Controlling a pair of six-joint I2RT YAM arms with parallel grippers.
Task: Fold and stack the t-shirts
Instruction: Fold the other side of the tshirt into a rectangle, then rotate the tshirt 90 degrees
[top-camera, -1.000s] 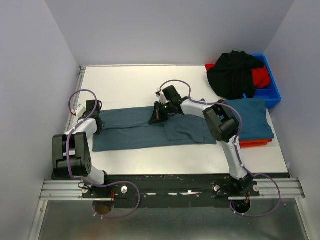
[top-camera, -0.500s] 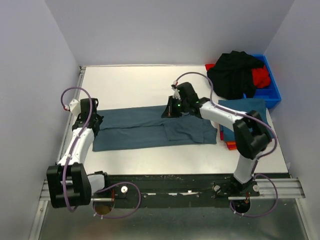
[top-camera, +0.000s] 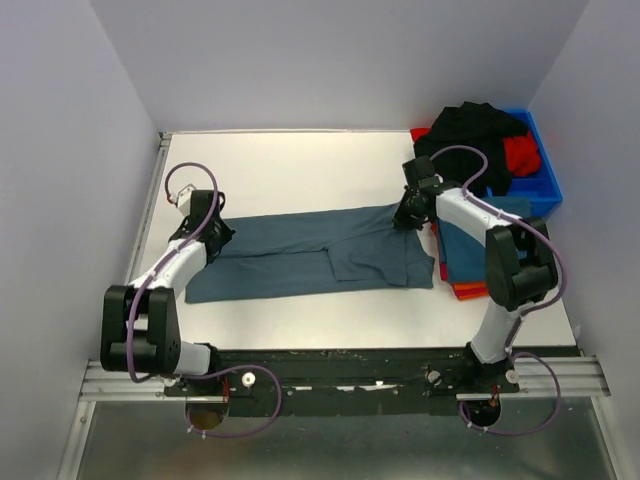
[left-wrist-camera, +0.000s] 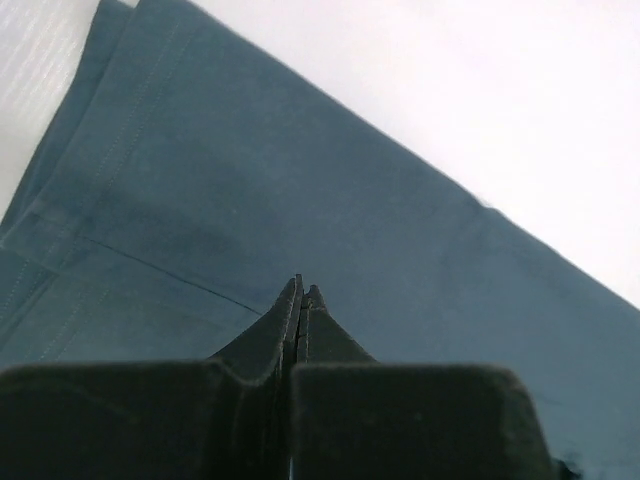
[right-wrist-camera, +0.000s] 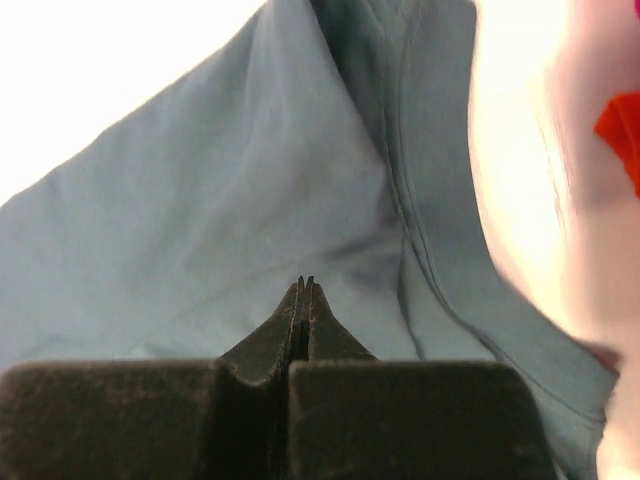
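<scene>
I have the teal-blue t-shirt (top-camera: 300, 255) lying as a long strip across the middle of the bench (top-camera: 290, 170). Both pairs of jaws are clenched over it, in from its far edge. The left gripper (top-camera: 212, 240) sits at the left end, I judge to pin it. The right gripper (top-camera: 404, 218) sits at the right end, beside the folded stack (top-camera: 500, 255), likely to smooth the cloth flat. Whether either nips cloth I cannot tell. A second ago the right gripper stood mid-shirt; it has swept rightward, while the left has kept to its end.
</scene>
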